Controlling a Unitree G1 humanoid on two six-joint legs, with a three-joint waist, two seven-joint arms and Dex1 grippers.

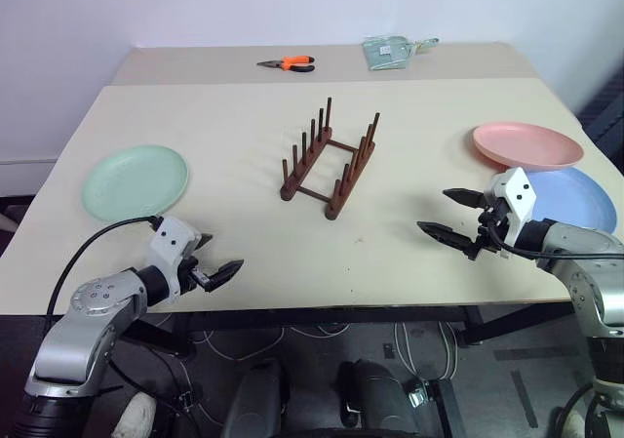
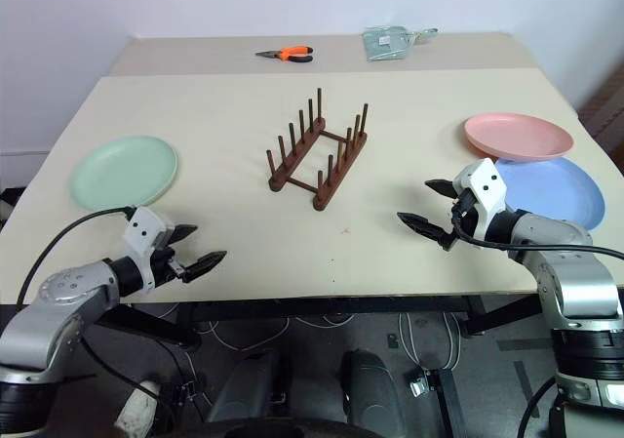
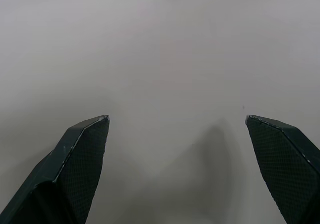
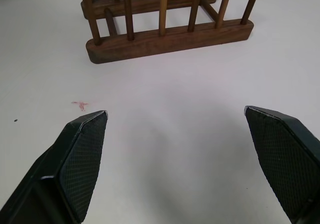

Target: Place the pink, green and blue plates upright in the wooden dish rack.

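Observation:
The dark wooden dish rack (image 1: 330,163) stands empty at the middle of the table, its pegs upright. A mint green plate (image 1: 135,180) lies flat at the left. At the right the pink plate (image 1: 527,144) lies flat, its near rim over the far rim of the blue plate (image 1: 575,199). My left gripper (image 1: 222,253) hovers open over bare table near the front edge, below the green plate. My right gripper (image 1: 433,210) is open too, just left of the blue plate, pointing toward the rack (image 4: 170,37). Nothing is between either pair of fingers (image 3: 85,154).
Orange-handled pliers (image 1: 290,63) and a pale green packet (image 1: 390,51) lie on the far table section. The table's front edge (image 1: 322,306) runs just under my left gripper. A small red mark (image 4: 80,104) is on the tabletop in front of the rack.

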